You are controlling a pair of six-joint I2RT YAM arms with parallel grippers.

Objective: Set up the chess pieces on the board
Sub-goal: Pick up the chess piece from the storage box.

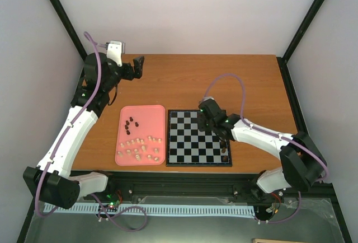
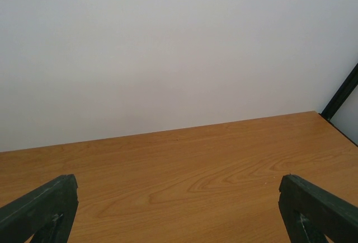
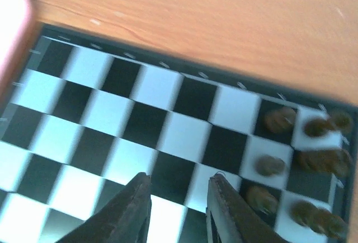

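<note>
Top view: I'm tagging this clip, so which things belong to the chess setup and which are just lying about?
Job: board; placed dark pieces; unplaced dark pieces and pale pieces, both in the pink tray.
Just there: the tray itself; wooden table.

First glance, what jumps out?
A pink tray left of the board holds most chess pieces, pale ones scattered along its near side. The right hand hovers empty over the board, where a few dark pieces crowd its near right corner. The left hand is raised, open, at the table's far left.
</note>
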